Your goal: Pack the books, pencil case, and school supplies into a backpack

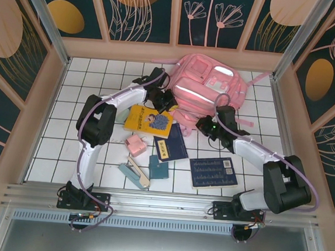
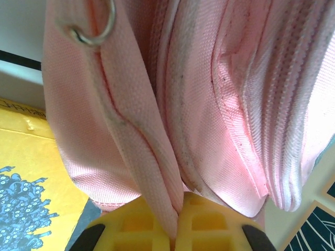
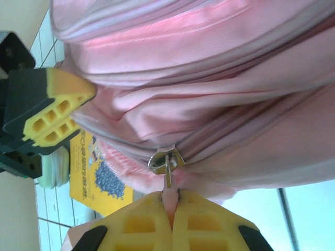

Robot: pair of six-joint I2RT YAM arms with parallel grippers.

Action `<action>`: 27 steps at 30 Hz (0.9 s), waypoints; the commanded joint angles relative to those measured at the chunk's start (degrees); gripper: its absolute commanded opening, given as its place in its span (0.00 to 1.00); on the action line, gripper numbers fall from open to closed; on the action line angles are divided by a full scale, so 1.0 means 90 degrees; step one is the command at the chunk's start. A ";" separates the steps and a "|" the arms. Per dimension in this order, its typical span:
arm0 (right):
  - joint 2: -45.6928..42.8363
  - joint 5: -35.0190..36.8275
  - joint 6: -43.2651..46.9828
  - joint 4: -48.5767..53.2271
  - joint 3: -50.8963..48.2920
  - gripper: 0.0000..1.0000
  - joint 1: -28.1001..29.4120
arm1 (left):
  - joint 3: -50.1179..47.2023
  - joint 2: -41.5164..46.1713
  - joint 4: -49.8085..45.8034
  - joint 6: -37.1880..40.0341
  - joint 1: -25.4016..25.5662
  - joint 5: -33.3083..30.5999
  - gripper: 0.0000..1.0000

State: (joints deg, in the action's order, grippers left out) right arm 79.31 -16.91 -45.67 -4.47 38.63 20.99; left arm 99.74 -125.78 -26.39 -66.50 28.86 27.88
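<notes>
**Opening stage.** We are holding the pink woven-fabric backpack point(image 1: 209, 85) at the far middle of the tiled table point(image 1: 83, 83). Our left gripper point(image 2: 175, 222) is pinching a fabric fold, and our right gripper point(image 3: 170, 212) is clamping the tab of the metal zipper slider point(image 3: 165, 159). We are judging packing unstarted: the thin flat books point(image 1: 149, 121), rounded pencil case point(image 1: 123, 117) and small school supplies point(image 1: 135, 144) are lying on the tiles before it.

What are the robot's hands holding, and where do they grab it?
Both hold the backpack. The left gripper pinches a fabric fold at its edge; the right gripper pinches the pink zipper pull.
</notes>
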 commanded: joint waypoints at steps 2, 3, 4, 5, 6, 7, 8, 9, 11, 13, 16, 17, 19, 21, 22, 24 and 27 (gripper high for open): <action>-0.0418 0.0513 0.0329 0.0768 -0.0315 0.00 -0.0694 | 0.0020 0.0373 0.0295 0.0056 -0.0587 -0.0931 0.00; -0.0423 0.0596 0.0350 0.0814 -0.0349 0.00 -0.0816 | 0.0021 0.0380 0.0297 0.0065 -0.0592 -0.0915 0.00; -0.0428 0.0694 0.0362 0.0856 -0.0375 0.00 -0.0957 | 0.0021 0.0390 0.0306 0.0059 -0.0590 -0.0910 0.00; -0.0423 0.0784 0.0367 0.0854 -0.0411 0.00 -0.1082 | 0.0022 0.0398 0.0308 0.0057 -0.0590 -0.0901 0.00; -0.0405 0.0880 0.0372 0.0843 -0.0425 0.00 -0.1216 | 0.0021 0.0401 0.0306 0.0064 -0.0590 -0.0898 0.00; -0.0373 0.0968 0.0380 0.0810 -0.0435 0.00 -0.1360 | 0.0017 0.0406 0.0310 0.0069 -0.0590 -0.0876 0.00; -0.0328 0.1055 0.0403 0.0773 -0.0426 0.00 -0.1472 | 0.0012 0.0424 0.0316 0.0066 -0.0590 -0.0860 0.00; -0.0269 0.1170 0.0412 0.0737 -0.0402 0.00 -0.1593 | 0.0011 0.0428 0.0325 0.0074 -0.0590 -0.0833 0.00; -0.0121 0.1360 0.0419 0.0689 -0.0303 0.00 -0.1852 | -0.0008 0.0454 0.0325 0.0086 -0.0590 -0.0819 0.00; 0.0071 0.1580 0.0365 0.0650 -0.0138 0.00 -0.2130 | -0.0021 0.0479 0.0331 0.0103 -0.0585 -0.0808 0.00; 0.0426 0.1680 0.0297 0.0484 0.0148 0.00 -0.2446 | -0.0081 0.0518 0.0414 0.0093 -0.0590 -0.0716 0.00; 0.0571 0.1724 0.0313 0.0489 0.0307 0.00 -0.2527 | -0.0108 0.0527 0.0453 0.0084 -0.0589 -0.0679 0.00; 0.0985 0.1887 0.0387 0.0600 0.0734 0.00 -0.2683 | -0.0188 0.0552 0.0572 0.0052 -0.0590 -0.0592 0.00; 0.1406 0.1896 0.0404 0.0740 0.1143 0.00 -0.2866 | -0.0283 0.0594 0.0686 0.0040 -0.0590 -0.0525 0.00; 0.1608 0.1798 0.0435 0.0727 0.1301 0.00 -0.2971 | -0.0331 0.0606 0.0754 0.0040 -0.0590 -0.0478 0.00; 0.1916 0.1404 0.0460 0.0544 0.1478 0.00 -0.3131 | -0.0378 0.0622 0.0841 0.0060 -0.0580 -0.0384 0.00; 0.2305 0.0866 0.0615 0.0389 0.1805 0.00 -0.3274 | -0.0425 0.0635 0.0851 0.0121 -0.0570 -0.0353 0.00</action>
State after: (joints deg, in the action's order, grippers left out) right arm 97.30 -18.13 -40.47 2.68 50.87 -2.59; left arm 96.40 -124.01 -20.43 -66.30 28.10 31.44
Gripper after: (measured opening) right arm 0.054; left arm 0.069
